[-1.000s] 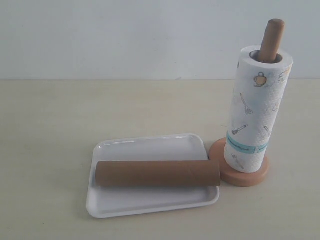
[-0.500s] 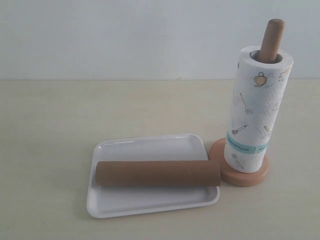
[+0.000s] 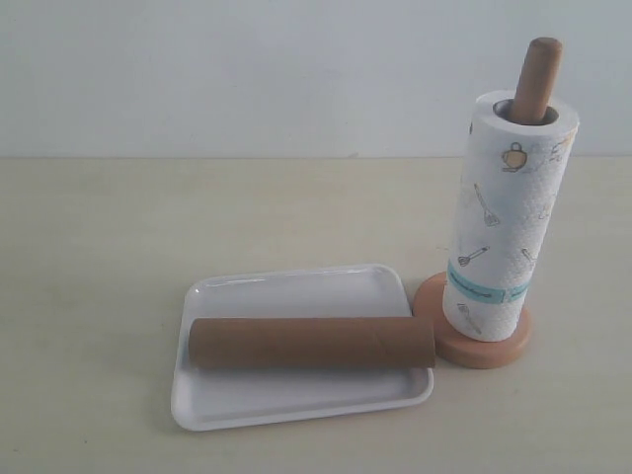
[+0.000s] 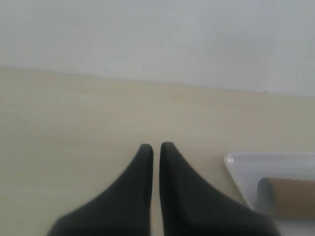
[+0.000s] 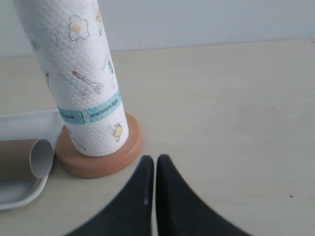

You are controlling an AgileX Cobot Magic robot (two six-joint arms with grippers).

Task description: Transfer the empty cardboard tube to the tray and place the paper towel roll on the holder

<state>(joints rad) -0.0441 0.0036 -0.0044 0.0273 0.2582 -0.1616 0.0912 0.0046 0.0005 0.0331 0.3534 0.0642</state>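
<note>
Neither object moved: cardboard tube point(image 3: 311, 343) lay lengthwise in tray point(image 3: 296, 286) near L gripper point(image 4: 155, 146), towel roll point(image 3: 504, 227) on holder point(image 3: 541, 69) near R gripper point(image 5: 154, 158), both closed, empty.

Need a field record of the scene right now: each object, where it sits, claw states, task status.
tube: cardboard tube lies on its side, lengthwise in the tray
roll: paper towel roll stands upright on the holder, rod tip poking out of its top
holder: round base on the table, just right of the tray in the exterior view
left: left claw shut, holding nothing, near the tray's corner
right: right claw shut, holding nothing, near the holder's base
status: both placements look done
</note>
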